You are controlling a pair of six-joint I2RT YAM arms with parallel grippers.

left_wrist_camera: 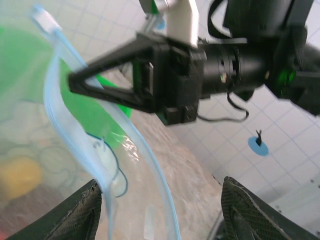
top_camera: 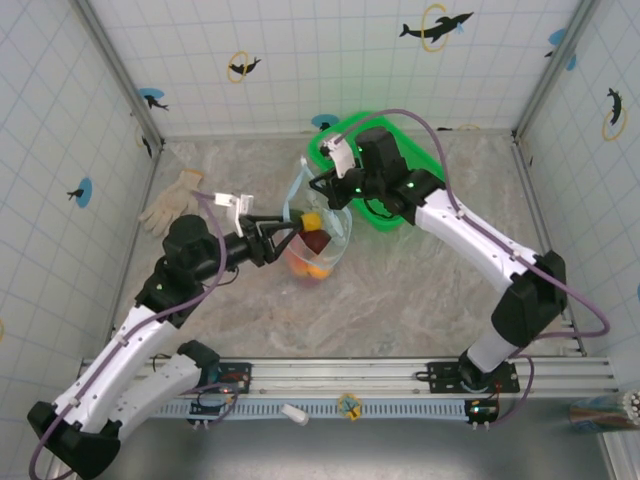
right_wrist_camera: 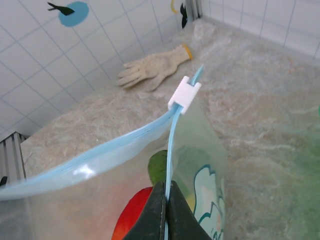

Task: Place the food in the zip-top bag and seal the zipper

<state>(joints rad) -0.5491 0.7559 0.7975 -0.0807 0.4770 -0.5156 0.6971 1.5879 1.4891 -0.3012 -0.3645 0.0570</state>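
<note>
My right gripper [right_wrist_camera: 165,212] is pinched on the zipper [right_wrist_camera: 110,150]; my left gripper [left_wrist_camera: 161,200] is wide, holding nothing. If my pinch slips off that thin strip, the zip-top bag [top_camera: 340,225] sags and food [top_camera: 316,243] spills.

No readable text, labels or numbers on anything

food [left_wrist_camera: 19,176] blurred behind bag [left_wrist_camera: 65,165] | basket [top_camera: 345,125] partly hidden by right arm [top_camera: 450,220]
</note>
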